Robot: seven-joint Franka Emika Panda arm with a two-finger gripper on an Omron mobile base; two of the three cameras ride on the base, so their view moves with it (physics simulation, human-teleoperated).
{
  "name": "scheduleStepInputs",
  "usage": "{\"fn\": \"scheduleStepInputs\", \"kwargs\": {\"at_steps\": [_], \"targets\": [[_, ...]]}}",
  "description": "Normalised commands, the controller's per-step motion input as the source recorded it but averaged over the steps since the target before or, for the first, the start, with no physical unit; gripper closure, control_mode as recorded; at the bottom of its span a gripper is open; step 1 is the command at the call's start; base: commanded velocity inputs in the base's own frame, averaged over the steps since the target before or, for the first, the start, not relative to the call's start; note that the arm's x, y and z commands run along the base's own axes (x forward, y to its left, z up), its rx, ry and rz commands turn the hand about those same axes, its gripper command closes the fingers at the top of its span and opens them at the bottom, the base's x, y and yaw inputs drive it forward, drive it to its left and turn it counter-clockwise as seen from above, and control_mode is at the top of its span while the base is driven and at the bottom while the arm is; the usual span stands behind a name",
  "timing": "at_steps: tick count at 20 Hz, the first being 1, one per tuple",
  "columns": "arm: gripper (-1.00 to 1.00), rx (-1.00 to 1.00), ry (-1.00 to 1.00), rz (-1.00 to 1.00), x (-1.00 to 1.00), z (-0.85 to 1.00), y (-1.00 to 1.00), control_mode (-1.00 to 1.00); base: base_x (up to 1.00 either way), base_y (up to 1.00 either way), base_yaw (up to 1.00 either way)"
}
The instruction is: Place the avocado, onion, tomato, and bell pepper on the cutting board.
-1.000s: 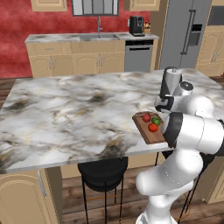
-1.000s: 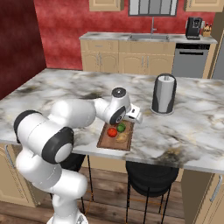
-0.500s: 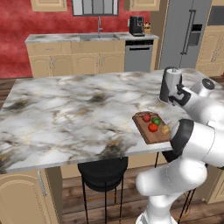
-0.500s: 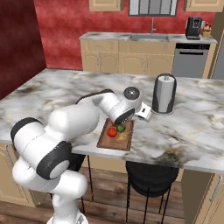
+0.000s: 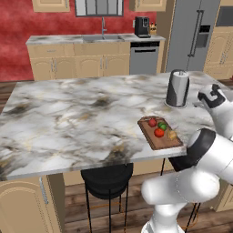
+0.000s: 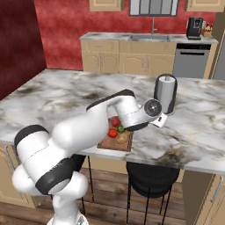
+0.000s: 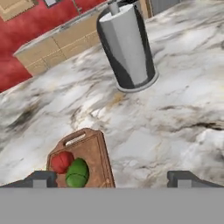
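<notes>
The gripper (image 7: 109,178), fingers (image 7: 41,178) spread apart and empty, hovered over the counter (image 7: 175,118) beside the cutting board (image 7: 94,153) carrying the avocado (image 7: 77,173).

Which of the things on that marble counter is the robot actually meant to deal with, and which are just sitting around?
Part of the job:
- flat reddish-brown wooden cutting board
- small bright-green avocado
- small yellowish-tan onion
- two small red pieces, both on the board

Just lying about:
- tall grey paper-towel roll on its stand
- black coffee machine on the back counter
</notes>
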Motion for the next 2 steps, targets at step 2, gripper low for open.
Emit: {"fn": "scheduleStepInputs", "kwargs": {"at_steps": [2], "targets": [[-1.00,0.11,-0.16,0.01,-0.37,0.20,-0.49,-1.00,0.00,0.00,0.00]]}}
